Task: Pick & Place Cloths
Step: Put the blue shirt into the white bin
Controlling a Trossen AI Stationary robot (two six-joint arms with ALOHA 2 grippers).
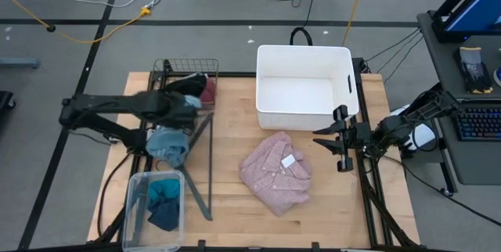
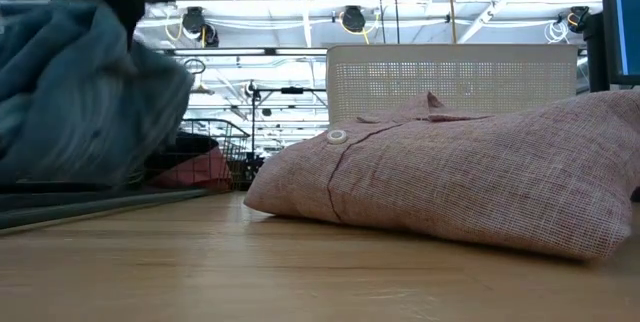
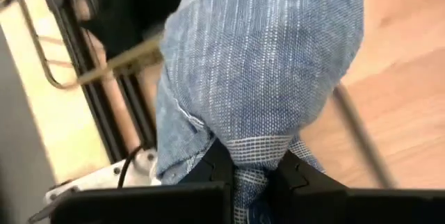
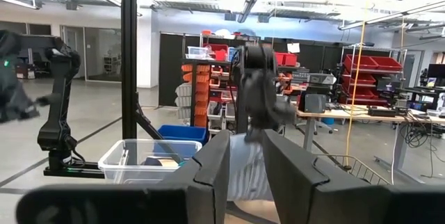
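Observation:
A grey-blue cloth (image 1: pixel 168 144) hangs bunched from my left gripper (image 3: pixel 254 172), which is shut on it between the wire basket (image 1: pixel 160 70) and a clear bin (image 1: pixel 135 219). In the low view this cloth (image 2: pixel 80 92) fills the left side. Maroon and black pieces (image 1: pixel 200 88) lie in the basket, and a teal cloth (image 1: pixel 163 203) lies in the clear bin. The folded pink shirt (image 1: pixel 275 172) lies flat on the table in front of the white tub (image 1: pixel 305 115). My right gripper (image 1: pixel 325 136) waits at the table's right edge, raised, mostly closed, with nothing between its fingers. My left gripper pinches a gathered fold of the grey-blue cloth (image 3: pixel 254 156) between its two fingers (image 3: pixel 295 175). The fingers come from above, pointing steeply down. The cloth hangs slack and bunched below them, above the table; how many layers are in the pinch I cannot tell.
A grey clothes hanger lies slanting on the table between the basket and the clear bin, close under the hanging cloth. Bare wood lies around the pink shirt (image 2: pixel 450 172) and toward the near edge. The white tub (image 2: pixel 450 82) stands behind the shirt.

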